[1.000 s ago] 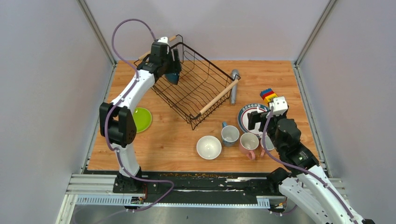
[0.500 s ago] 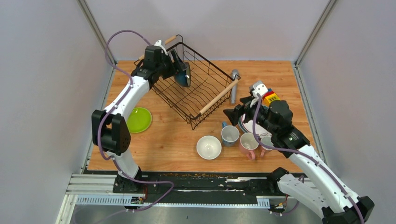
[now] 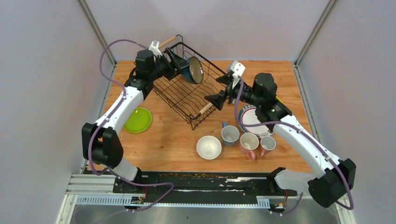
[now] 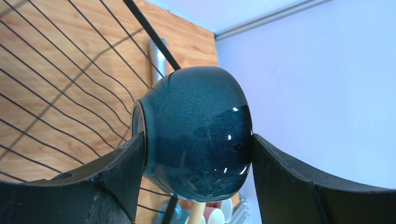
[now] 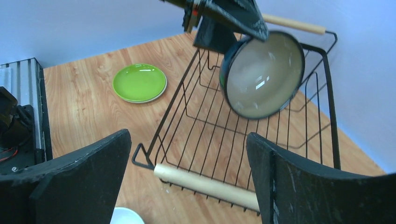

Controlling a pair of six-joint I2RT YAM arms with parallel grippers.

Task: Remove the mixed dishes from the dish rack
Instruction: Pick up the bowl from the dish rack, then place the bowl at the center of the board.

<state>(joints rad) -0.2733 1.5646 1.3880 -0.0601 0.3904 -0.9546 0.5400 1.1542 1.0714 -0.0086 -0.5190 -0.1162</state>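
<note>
My left gripper (image 3: 183,66) is shut on a teal bowl (image 3: 193,70) and holds it on its side above the black wire dish rack (image 3: 187,95). In the left wrist view the fingers clamp the bowl (image 4: 196,116) across rim and base. My right gripper (image 3: 218,89) is open and empty, hovering by the rack's near wooden handle (image 5: 205,184). The right wrist view shows the bowl's beige inside (image 5: 264,74) facing it. On the table lie a lime-green plate (image 3: 137,120), a white bowl (image 3: 208,147), a blue-grey mug (image 3: 229,135), two pink mugs (image 3: 249,141) and a patterned plate (image 3: 251,122).
The grey cylinder (image 4: 158,56) lies just right of the rack, hidden by my right arm in the top view. The toy block is hidden under the right arm. Grey walls close off the back and both sides. The rack sits askew at the back centre.
My left gripper lifted the teal bowl up and right over the rack and turned its opening to the right. My right arm swung left from the patterned plate to the rack's near handle.
</note>
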